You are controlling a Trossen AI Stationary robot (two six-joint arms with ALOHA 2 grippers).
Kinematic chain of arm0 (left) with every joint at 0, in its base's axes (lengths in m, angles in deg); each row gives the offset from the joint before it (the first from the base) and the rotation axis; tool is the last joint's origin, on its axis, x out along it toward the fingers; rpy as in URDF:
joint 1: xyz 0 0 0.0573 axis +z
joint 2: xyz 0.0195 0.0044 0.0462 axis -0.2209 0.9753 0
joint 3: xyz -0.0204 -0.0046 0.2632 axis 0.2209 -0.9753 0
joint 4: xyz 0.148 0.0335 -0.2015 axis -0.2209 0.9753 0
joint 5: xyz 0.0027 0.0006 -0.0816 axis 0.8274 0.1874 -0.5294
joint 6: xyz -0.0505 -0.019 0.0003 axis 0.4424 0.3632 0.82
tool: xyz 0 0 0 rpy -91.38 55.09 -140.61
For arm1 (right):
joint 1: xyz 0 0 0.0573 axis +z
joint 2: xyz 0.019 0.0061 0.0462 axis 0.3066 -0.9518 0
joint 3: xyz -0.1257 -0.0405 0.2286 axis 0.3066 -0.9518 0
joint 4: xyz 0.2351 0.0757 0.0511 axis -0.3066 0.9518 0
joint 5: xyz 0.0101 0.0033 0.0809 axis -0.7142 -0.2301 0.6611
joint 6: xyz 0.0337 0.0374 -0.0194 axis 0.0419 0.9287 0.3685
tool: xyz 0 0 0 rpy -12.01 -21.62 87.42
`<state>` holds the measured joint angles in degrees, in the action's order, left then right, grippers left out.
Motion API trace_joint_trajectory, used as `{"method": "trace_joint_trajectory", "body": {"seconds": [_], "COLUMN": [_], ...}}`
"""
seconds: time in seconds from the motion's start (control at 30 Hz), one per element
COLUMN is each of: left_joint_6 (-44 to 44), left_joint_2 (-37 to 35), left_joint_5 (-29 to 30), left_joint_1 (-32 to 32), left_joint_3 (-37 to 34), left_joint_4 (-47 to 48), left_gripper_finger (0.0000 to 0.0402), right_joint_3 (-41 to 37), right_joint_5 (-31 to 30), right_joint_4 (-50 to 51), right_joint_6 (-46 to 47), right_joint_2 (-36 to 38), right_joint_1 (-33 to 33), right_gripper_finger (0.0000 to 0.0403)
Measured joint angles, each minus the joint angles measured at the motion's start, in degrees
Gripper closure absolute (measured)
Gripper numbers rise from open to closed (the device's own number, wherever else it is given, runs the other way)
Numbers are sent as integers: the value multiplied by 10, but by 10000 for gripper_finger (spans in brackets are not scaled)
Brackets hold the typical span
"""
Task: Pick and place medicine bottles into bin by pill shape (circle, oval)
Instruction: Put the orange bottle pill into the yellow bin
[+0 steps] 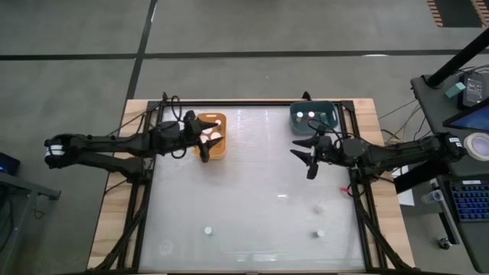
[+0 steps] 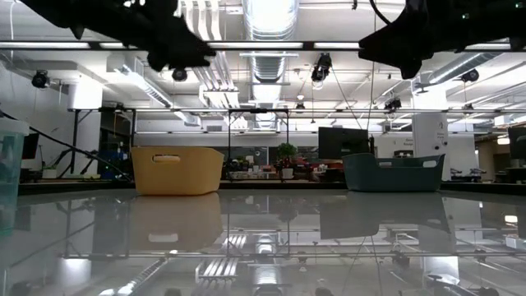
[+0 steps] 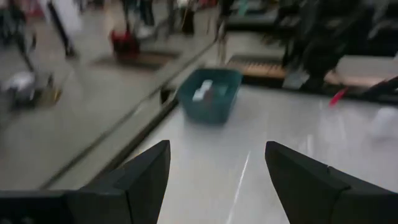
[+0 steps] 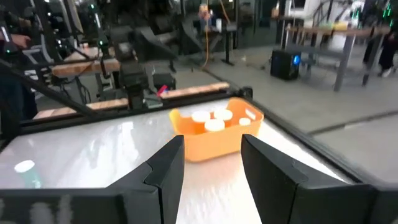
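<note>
Three medicine bottles with white caps stand on the glossy table near its front: one (image 1: 207,229) left of centre and two (image 1: 318,207) (image 1: 320,233) at the right. The orange bin (image 1: 214,137) at the far left holds several white-capped bottles (image 4: 211,119). The teal bin (image 1: 314,116) at the far right holds two (image 1: 306,115). My left gripper (image 1: 205,136) hovers above the orange bin, open with nothing between its fingers (image 3: 217,162). My right gripper (image 1: 304,158) hangs in the air just in front of the teal bin, also open with nothing in it (image 4: 211,155).
The low view shows both bins, the orange bin (image 2: 177,170) and the teal bin (image 2: 393,173), standing on the table's far side, with both arms high above. A pale translucent object (image 2: 10,177) shows at that view's left edge. A black frame rail (image 1: 252,105) borders the table. Between the bins the tabletop (image 1: 260,168) is bare.
</note>
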<state>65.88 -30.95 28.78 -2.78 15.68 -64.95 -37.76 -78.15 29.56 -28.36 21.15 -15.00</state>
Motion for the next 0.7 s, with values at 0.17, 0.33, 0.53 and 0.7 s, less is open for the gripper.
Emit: {"method": "trace_joint_trajectory", "body": {"seconds": [0.17, 0.33, 0.53, 0.7], "left_joint_6": [-56, -95, -95, -95], "left_joint_2": [15, 31, 43, 48], "left_joint_5": [-1, -2, -2, -2], "left_joint_1": [-33, -45, -45, -45], "left_joint_3": [-4, -14, -19, -19], "left_joint_4": [-96, -154, -158, -158], "left_gripper_finger": [155, 155, 155, 155], "right_joint_3": [56, 120, 188, 241], "right_joint_5": [1, 17, 92, 162], "right_joint_4": [123, 255, 366, 443], "right_joint_6": [58, 131, 238, 358], "right_joint_2": [0, 0, 0, -27], "right_joint_1": [0, 0, 0, 0], "right_gripper_finger": [252, 252, 252, 252]}}
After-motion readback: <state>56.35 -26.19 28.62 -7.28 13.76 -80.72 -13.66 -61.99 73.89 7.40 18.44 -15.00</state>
